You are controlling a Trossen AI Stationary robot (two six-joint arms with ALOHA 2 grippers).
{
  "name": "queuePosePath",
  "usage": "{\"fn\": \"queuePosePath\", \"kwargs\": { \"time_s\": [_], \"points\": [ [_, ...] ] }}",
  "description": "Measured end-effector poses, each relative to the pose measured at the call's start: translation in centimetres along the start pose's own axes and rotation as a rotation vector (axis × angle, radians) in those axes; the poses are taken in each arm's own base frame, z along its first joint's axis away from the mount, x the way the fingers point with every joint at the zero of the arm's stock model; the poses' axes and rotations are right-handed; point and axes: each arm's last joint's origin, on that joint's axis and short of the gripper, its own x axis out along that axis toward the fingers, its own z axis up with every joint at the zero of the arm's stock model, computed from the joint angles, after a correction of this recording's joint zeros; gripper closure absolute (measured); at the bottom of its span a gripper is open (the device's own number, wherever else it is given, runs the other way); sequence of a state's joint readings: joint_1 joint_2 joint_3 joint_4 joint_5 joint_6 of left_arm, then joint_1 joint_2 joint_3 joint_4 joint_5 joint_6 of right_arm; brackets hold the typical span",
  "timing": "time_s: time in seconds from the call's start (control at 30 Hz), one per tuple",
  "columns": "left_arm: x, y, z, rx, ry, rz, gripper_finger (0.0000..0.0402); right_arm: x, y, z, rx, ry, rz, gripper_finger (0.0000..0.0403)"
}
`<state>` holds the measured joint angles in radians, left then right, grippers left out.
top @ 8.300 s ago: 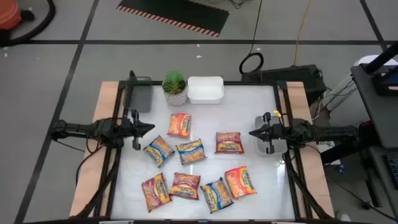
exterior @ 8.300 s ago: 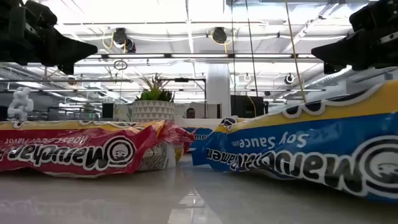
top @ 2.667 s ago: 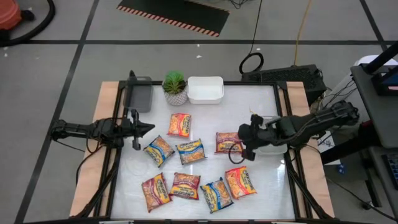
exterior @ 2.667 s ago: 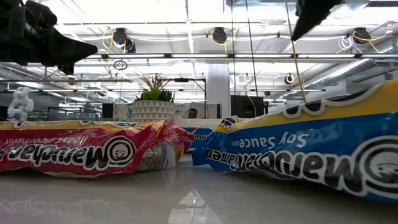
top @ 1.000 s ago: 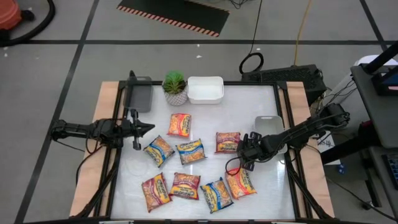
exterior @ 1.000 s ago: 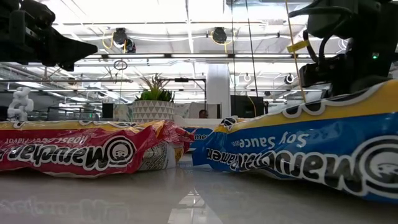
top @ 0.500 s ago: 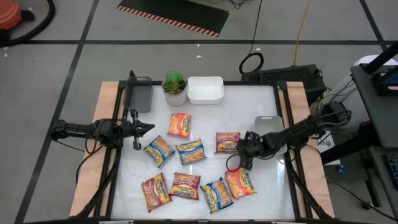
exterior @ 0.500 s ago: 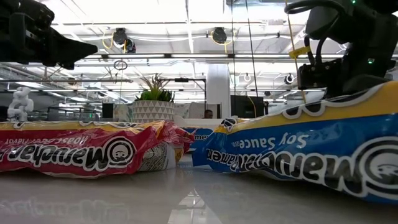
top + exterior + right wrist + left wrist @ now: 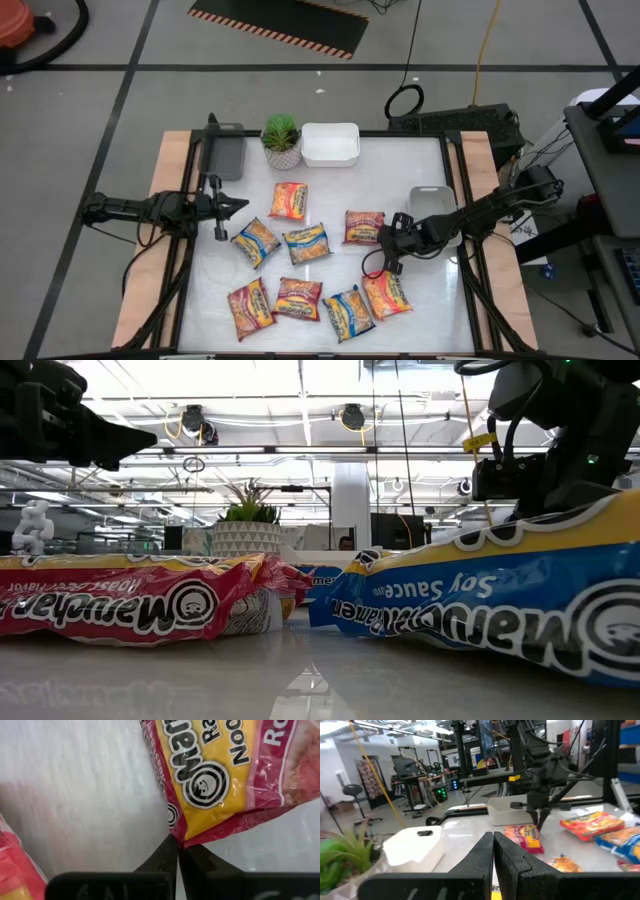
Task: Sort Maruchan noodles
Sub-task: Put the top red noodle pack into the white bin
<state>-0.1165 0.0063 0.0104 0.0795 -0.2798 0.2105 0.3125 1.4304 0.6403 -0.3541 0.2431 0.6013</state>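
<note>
Right wrist view: red-trimmed packet (image 9: 225, 775) corner apparently between closed fingers (image 9: 165, 857).

Right arm stretched in from the table's right edge, wrist bent down, right gripper (image 9: 385, 243) low over the surface with fingers (image 9: 167, 854) pinched together on the corner of a red-trimmed packet (image 9: 225, 775). Left arm held level at the left edge, left gripper (image 9: 240, 205) raised, fingers (image 9: 482, 851) pressed together on nothing, pointing across toward the other claw.
</note>
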Motion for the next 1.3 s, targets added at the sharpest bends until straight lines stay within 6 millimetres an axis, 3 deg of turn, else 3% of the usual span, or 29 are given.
{"fn": "queuePosePath", "kwargs": {
  "time_s": [0.27, 0.77, 1.3],
  "points": [
    [0.0, 0.2, 0.0, 0.043, 0.014, 0.061, 0.0382, -0.9, -0.2, 0.7, -0.082, -0.112, -0.091, 0.0402],
    [0.0, 0.2, 0.0, -0.06, 0.011, 0.063, 0.0382, -6.3, 0.5, 5.7, -0.363, -0.461, -0.384, 0.0403],
    [0.0, 0.0, 0.0, -0.179, 0.003, 0.016, 0.0382, -8.8, 1.6, 8.6, -0.474, -0.74, -0.44, 0.0403]
  ]
}}
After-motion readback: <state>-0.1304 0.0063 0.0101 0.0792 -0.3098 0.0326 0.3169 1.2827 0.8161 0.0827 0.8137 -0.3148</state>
